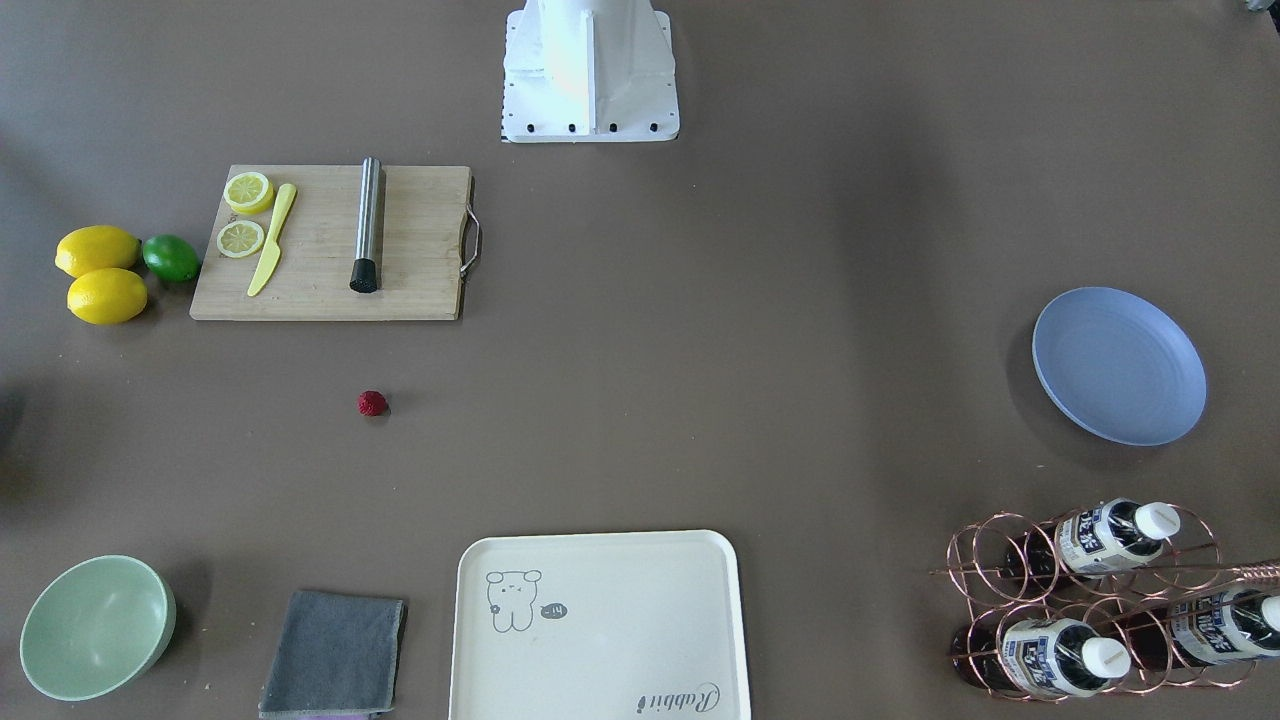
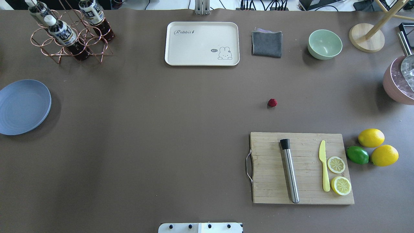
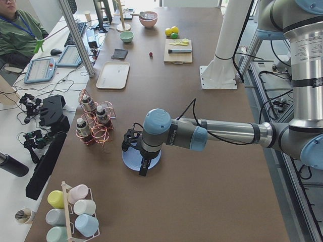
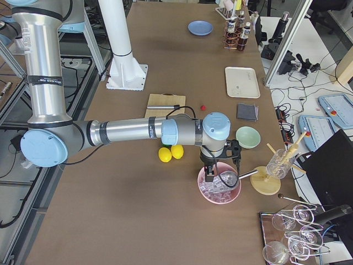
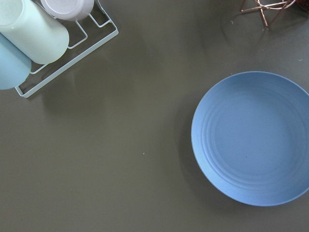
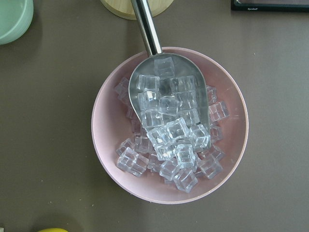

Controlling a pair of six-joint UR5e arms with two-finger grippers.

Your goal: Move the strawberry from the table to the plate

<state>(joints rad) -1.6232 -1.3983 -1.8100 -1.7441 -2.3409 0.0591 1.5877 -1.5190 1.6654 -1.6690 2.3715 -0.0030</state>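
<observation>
We find the strawberry [image 1: 372, 403] lying alone on the table [image 1: 700, 330], in the robot's right half. It sits between the cutting board [image 1: 420, 240] and the tray [image 1: 620, 620] and touches neither. The plate [image 1: 1118, 365] sits bare near the table's left end, well apart from the berry. Both arms hang out at the table's ends, which we judge to be a start pose with nothing yet begun. The left gripper [image 3: 144, 167] hovers over the plate, and the right gripper [image 4: 209, 175] over a pink bowl [image 6: 102, 130] of ice cubes and a metal scoop. Each gripper shows only in a side view, with its jaws parted; neither wrist camera shows fingers. We reckon the right arm is nearer the berry, so a short reach looks likely. The surface is a matte brown-grey sheet, flat and even. Along the operators' side we see cables, tablets, a laptop and a seated person.
</observation>
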